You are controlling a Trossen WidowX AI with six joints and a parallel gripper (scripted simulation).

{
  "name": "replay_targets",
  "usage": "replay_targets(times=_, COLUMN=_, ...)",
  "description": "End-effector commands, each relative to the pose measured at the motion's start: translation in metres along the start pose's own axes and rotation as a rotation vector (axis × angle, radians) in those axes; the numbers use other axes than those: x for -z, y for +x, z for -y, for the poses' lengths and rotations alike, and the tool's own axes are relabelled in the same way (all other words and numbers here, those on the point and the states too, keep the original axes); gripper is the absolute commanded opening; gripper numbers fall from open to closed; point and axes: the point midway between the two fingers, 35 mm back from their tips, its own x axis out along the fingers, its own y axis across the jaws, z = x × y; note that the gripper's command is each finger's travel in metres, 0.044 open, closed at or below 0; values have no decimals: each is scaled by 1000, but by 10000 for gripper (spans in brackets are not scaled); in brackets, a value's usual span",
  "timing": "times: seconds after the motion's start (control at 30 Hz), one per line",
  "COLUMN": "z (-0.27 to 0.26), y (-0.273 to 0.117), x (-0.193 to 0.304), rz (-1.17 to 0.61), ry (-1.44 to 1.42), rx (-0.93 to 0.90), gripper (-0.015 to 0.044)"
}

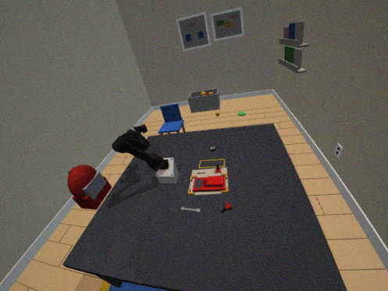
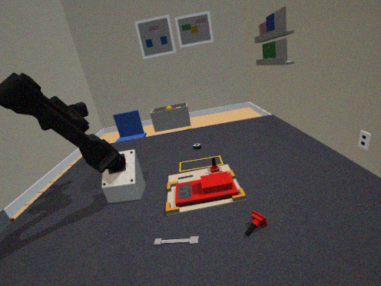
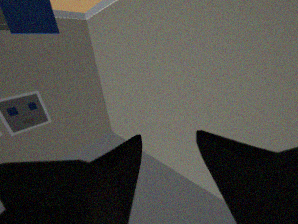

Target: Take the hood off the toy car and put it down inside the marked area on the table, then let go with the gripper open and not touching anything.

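My end effector (image 1: 144,128) (image 2: 84,111) (image 3: 169,135) is about half open, gripping nothing. The car (image 1: 215,181) (image 2: 216,184) sits on its tray (image 1: 208,192) (image 2: 207,206); I cannot tell whether its hood is attached. No hood lies inside the marked area (image 1: 212,159) (image 2: 200,158), so placing remains.

Chair (image 1: 171,118) (image 2: 129,124): lower part hidden behind worktop (image 1: 235,242) (image 2: 292,254) in exterior view. Print details on wall pictures (image 1: 194,32) (image 2: 155,37) (image 3: 25,113) too blurred to tell.

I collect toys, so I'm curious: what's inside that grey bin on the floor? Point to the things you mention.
The grey bin (image 1: 204,104) (image 2: 171,119) shows yellow and red items near its rim; its walls hide whatever lies deeper.
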Motion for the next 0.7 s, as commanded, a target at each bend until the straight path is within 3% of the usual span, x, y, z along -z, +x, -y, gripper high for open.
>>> replay_targets(times=0.0, z=-2, y=0, x=1, rz=-1, ry=6, rx=-6, gripper=247)
replay_targets(times=0.23, z=-63, y=1, x=22, rz=-46, ry=247, rx=-214, gripper=431)
replay_targets(times=0.67, z=-181, y=-36, x=53, rz=-239, ry=776, rx=-597, gripper=440)
